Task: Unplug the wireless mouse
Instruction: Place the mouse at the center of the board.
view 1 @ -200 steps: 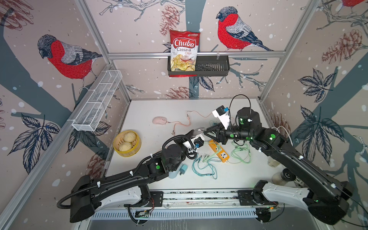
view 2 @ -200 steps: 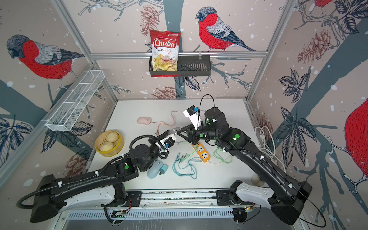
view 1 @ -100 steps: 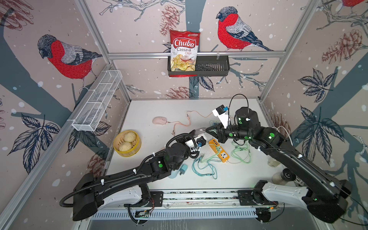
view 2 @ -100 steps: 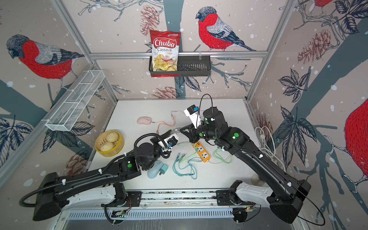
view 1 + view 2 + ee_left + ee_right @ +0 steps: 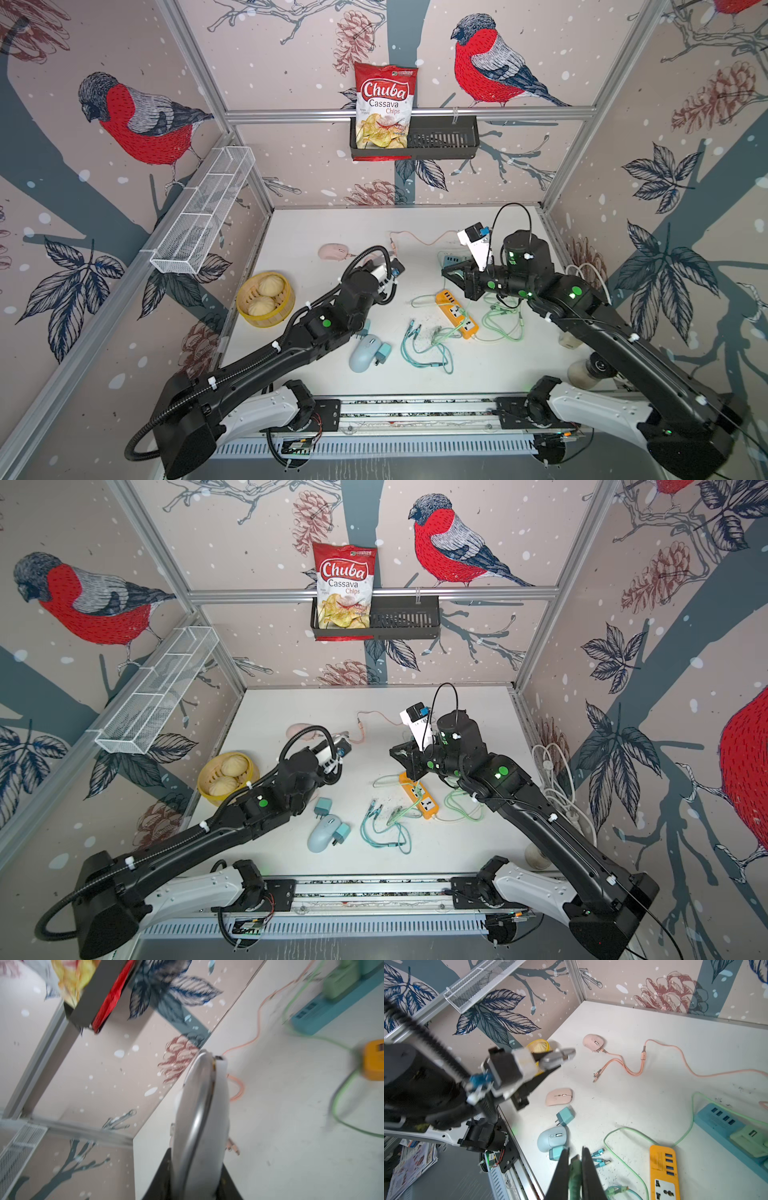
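My left end effector (image 5: 195,1167) clamps white mouse (image 5: 201,1109) edgewise; right end effector (image 5: 575,1153) pinches green cable plug (image 5: 575,1172). Plug looks out: grip firm, separate straight, no twisting.

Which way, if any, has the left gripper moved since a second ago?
Yes: in a top view the left gripper has shifted away from the orange power strip, toward the back wall and the pink mouse.
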Tool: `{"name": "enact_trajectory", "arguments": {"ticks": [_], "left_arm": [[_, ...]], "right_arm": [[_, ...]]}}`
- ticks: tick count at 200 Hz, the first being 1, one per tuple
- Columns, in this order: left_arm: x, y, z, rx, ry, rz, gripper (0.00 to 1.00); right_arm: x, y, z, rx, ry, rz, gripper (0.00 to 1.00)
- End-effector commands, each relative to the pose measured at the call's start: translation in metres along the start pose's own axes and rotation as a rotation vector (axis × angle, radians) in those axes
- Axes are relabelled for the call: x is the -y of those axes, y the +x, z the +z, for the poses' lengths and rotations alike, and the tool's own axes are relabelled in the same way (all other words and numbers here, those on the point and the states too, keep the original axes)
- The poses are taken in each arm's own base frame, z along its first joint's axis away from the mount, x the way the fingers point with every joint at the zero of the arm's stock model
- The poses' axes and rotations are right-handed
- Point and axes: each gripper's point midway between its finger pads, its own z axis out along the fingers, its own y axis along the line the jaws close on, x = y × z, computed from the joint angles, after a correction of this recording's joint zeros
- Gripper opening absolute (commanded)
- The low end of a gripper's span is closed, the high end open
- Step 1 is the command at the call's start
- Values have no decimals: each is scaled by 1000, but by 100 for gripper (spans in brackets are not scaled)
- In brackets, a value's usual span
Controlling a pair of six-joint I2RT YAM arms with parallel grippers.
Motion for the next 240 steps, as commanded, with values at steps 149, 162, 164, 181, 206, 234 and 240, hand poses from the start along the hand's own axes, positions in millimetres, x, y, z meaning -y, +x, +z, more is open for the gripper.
{"name": "enact_trajectory", "arguments": {"ticks": [149,162,164,181,206,234,240], "left_arm": [[4,239,74,-912,-197,188,0],[10,246,79,-946,-201,196,0],[10,246,80,-950,-203,196,0],[16,253,86,-995,-196,199,0],[30,258,90,-1009,-142,172,11],[31,252,89,-982,-133,156,76],[30,247,89,-969,-134,151,92]], "right_arm": [[-31,1,-4,28,-181,-18,0],[-30,2,-4,24,-173,-19,0],[-29,2,-4,22,-172,-20,0],[-28,3,-3,20,-164,-17,0],[-27,2,-2,14,-160,-12,0],[-25,2,-1,3,-144,-18,0],[-24,4,0,-3,-141,-17,0]]}}
